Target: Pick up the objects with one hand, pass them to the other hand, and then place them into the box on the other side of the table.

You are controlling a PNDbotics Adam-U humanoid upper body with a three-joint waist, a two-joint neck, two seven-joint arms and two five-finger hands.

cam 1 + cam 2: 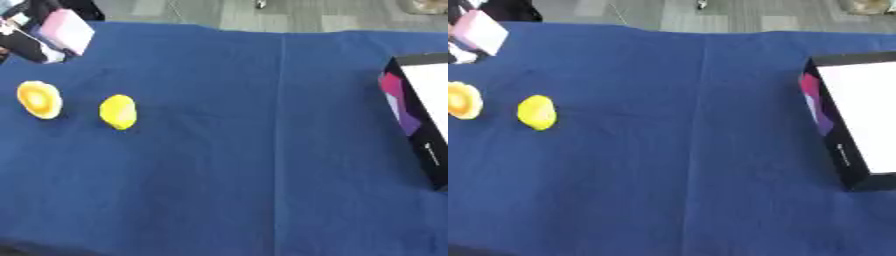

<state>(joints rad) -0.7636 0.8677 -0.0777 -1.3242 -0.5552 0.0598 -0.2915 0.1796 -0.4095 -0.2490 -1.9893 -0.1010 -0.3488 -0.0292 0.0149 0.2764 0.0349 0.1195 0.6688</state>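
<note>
A pink block sits tilted at the far left corner, with black parts of my left hand wrapped round its near side; the arm comes in from the upper left. A yellow lemon-shaped object lies on the blue cloth at the left. An orange and yellow round object lies just left of it. The black box with a white inside and a pink and purple side stands at the right edge. My right hand shows in neither view.
A vertical crease runs down the cloth's middle. Grey floor shows beyond the table's far edge. The wide stretch of cloth between the yellow objects and the box holds nothing else.
</note>
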